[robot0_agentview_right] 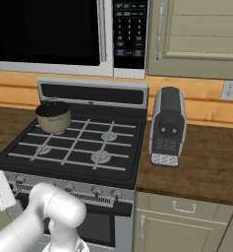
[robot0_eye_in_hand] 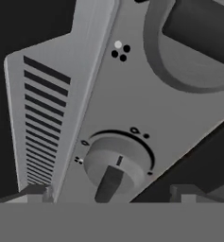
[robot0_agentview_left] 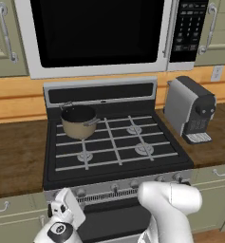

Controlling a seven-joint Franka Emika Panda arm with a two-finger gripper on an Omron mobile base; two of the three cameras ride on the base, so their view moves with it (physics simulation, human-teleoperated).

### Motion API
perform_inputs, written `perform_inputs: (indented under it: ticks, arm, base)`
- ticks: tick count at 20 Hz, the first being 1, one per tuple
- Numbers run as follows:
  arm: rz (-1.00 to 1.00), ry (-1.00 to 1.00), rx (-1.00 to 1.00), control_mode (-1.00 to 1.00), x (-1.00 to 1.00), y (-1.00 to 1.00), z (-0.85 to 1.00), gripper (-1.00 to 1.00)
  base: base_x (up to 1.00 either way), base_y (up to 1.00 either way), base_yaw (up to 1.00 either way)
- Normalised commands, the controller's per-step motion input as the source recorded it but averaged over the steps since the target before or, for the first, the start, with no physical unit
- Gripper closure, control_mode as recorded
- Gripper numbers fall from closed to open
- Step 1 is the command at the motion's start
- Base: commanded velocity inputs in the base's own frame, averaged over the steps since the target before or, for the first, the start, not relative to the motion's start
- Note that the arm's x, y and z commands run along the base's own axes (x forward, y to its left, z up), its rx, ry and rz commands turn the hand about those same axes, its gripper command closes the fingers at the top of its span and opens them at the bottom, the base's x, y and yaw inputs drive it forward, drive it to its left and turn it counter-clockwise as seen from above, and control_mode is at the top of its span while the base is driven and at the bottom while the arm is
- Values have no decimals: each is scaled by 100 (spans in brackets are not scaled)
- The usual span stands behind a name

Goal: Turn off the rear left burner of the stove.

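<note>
The stove (robot0_agentview_left: 115, 142) (robot0_agentview_right: 78, 143) is a black gas range with grid grates and a silver strip of knobs along its front. A tan pot (robot0_agentview_left: 79, 121) (robot0_agentview_right: 54, 117) stands on the rear left corner and hides the rear left burner. My gripper (robot0_agentview_left: 61, 198) (robot0_agentview_right: 1, 186) hangs low in front of the left end of the knob strip. In the hand view the gripper (robot0_eye_in_hand: 111, 194) is open. A round silver knob (robot0_eye_in_hand: 116, 164) with a dark pointer sits close ahead between its spread fingertips (robot0_eye_in_hand: 34, 193). A second, larger knob (robot0_eye_in_hand: 193, 52) is at the upper right.
A silver and black coffee machine (robot0_agentview_left: 192, 109) (robot0_agentview_right: 168, 125) stands on the wooden counter right of the stove. The white-framed microwave (robot0_agentview_left: 99, 33) (robot0_agentview_right: 64, 29) hangs above it. My white arm (robot0_agentview_left: 173, 204) (robot0_agentview_right: 54, 209) crosses in front of the oven door.
</note>
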Motion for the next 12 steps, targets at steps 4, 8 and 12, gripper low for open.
perform_inputs:
  ticks: [4, 8, 12]
  arm:
    - [13, -4, 16, -100, 11, 0, -33, -100]
    - [17, -4, 23, -100, 26, 0, -19, -100]
    - [8, -1, 5, -100, 1, 0, 2, -100]
  base:
    - [0, 0, 0]
    - [0, 0, 0]
    - [0, 0, 0]
